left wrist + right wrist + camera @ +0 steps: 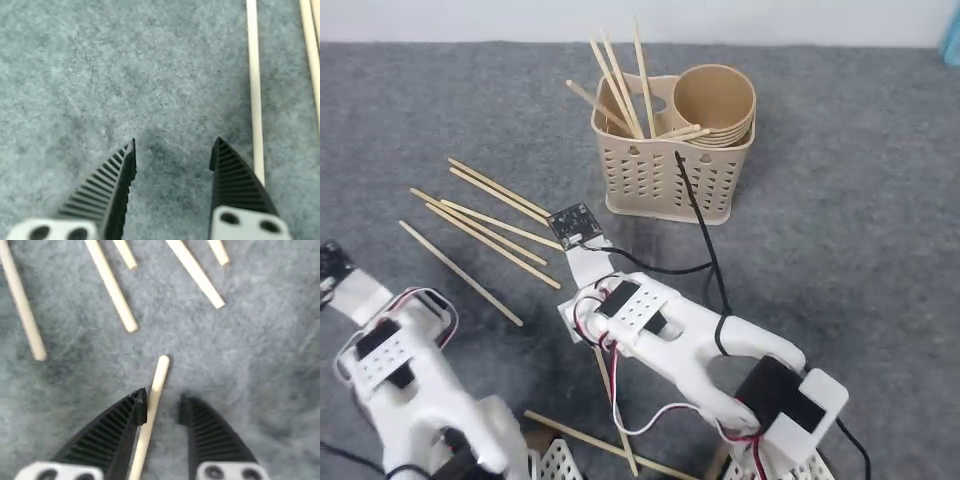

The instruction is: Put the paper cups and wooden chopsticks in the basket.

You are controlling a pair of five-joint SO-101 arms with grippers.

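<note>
The beige perforated basket (670, 165) stands at the back with stacked paper cups (715, 100) and several chopsticks (620, 85) in it. More wooden chopsticks (490, 225) lie loose on the grey carpet to its front left. My right gripper (162, 405) is open, low over the carpet. One chopstick (156, 382) lies between its jaws against one finger, and the ends of others (112, 287) lie just ahead. My left gripper (175, 150) is open over bare carpet, with a chopstick (254, 90) just outside one finger.
The right arm (660, 325) stretches from the front towards the loose chopsticks, its black cable (705, 230) trailing past the basket. The left arm (390, 365) sits at the front left. Two chopsticks (610, 445) lie under the arms near the front edge.
</note>
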